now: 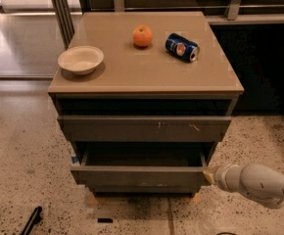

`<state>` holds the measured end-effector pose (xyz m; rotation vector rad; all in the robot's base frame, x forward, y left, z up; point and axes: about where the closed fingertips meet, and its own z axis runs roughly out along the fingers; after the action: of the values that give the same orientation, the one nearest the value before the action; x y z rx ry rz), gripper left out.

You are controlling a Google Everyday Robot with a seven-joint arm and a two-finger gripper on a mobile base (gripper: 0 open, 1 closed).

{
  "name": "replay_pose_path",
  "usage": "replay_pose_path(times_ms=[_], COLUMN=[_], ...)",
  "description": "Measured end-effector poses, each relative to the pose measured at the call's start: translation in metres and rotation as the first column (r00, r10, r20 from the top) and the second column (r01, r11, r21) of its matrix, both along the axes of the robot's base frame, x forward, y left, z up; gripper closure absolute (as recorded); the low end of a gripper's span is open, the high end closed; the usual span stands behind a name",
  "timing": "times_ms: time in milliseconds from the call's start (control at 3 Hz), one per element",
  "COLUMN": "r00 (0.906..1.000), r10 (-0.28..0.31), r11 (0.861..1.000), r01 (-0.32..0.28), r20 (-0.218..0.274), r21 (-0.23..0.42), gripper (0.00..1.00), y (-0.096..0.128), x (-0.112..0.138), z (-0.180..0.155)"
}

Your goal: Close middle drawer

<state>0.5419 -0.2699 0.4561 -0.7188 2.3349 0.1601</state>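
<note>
White arm (262,184), lower right, bears tan pincer (209,175).

Pincer (209,174) at right front corner of middle drawer (139,176), arm (264,182) beyond right edge

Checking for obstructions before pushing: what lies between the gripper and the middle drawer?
Nothing shows there. In the camera view the gripper is at the right end of the middle drawer, by its front panel.

We see our hand (209,175) at the right front corner of the pulled-out middle drawer (139,176); open floor (44,190) lies before it.
</note>
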Motion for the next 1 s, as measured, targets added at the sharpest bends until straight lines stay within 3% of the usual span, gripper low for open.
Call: replay_pose_path(times_ms=[667, 1000], r00=[0.9998, 0.9941], r10=[-0.018, -0.097], r11=[1.000, 0.994], r01=[0.018, 0.099], r20=[-0.004, -0.049], r21=[0.006, 0.046], gripper=[1.00, 1.00], y=[-0.001, -0.007], x=[-0.008, -0.037], z=[-0.003, -0.023])
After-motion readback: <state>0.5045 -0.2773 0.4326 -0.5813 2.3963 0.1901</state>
